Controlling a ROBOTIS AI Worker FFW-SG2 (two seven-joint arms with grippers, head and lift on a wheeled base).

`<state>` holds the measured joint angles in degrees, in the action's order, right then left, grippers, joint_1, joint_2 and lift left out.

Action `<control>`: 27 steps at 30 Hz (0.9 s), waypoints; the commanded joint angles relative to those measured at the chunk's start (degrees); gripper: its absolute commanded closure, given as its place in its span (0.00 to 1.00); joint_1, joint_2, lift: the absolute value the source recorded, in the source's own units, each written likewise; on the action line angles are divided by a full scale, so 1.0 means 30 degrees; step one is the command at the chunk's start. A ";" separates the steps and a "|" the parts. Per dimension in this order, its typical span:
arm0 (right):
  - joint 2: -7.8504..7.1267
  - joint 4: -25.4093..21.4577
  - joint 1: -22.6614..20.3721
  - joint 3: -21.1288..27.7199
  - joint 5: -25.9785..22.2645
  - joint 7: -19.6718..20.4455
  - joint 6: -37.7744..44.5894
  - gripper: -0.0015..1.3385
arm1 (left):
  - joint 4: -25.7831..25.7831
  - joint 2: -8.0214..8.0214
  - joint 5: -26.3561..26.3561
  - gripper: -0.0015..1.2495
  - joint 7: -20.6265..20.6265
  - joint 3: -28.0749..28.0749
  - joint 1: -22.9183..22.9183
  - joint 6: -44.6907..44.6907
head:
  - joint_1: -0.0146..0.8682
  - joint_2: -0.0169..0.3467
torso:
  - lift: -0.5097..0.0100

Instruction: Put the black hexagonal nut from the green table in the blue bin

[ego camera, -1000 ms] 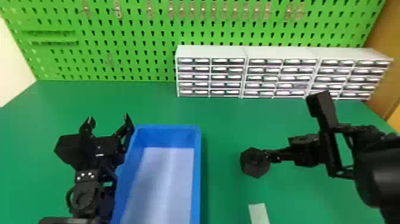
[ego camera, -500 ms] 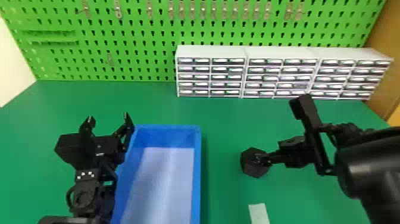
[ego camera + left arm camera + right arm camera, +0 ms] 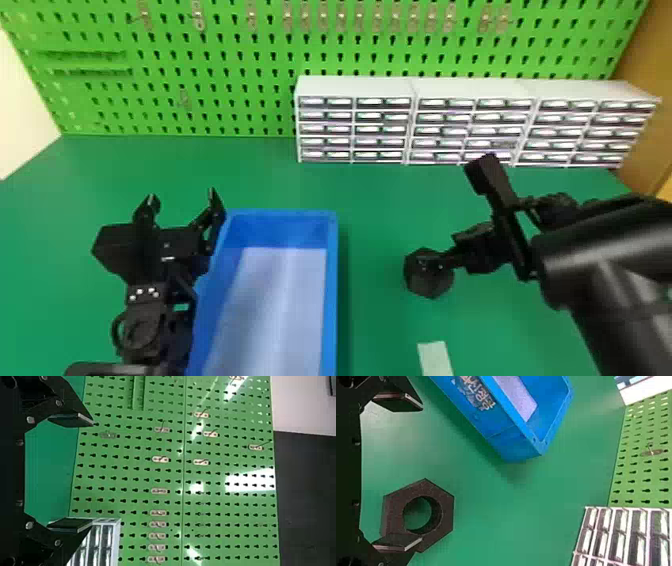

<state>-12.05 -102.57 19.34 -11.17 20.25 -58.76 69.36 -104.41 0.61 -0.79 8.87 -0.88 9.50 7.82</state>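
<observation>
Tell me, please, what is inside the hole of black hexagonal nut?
The green table shows through the hole in the black hexagonal nut, beside an inner wall. One finger of the right gripper covers part of the nut; whatever the nut covers is hidden.

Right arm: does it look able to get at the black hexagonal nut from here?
Probably yes: the right pincer is open near the nut, and the blue bin is off to one side. One finger overlaps the nut in the right wrist view, though, so it may need a shift first.
</observation>
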 commanded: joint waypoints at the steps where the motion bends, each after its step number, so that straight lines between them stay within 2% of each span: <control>1: 0.0324 0.1084 0.0466 -0.0172 0.0514 -0.0394 -0.0562 0.11 | 0.0000 0.0000 -0.0001 0.30 0.0001 0.0000 -0.0004 0.0001 | 0.76 0.20 | 0.80; 12: 0.1027 0.3311 0.1374 -0.0406 0.2184 -0.2064 -0.1587 0.11 | 0.0000 0.0000 -0.0001 0.30 0.0001 0.0000 -0.0004 0.0001 | 0.76 0.20 | 0.80; 19: 0.1174 0.4512 0.1726 -0.0699 0.2360 -0.2152 -0.1997 0.11 | 0.0000 0.0000 0.0029 0.30 0.0001 0.0000 -0.0004 0.0001 | 0.76 0.20 | 0.80; 27: 0.1203 0.6592 0.2487 -0.1520 0.2243 -0.2211 -0.2642 0.11 | 0.0000 0.0000 0.0058 0.30 0.0001 0.0000 -0.0033 0.0001 | 0.76 0.20 | 0.80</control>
<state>-8.45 -85.60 25.74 -14.35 27.07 -65.36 62.19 -104.41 0.61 -0.63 8.87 -0.88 9.47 7.82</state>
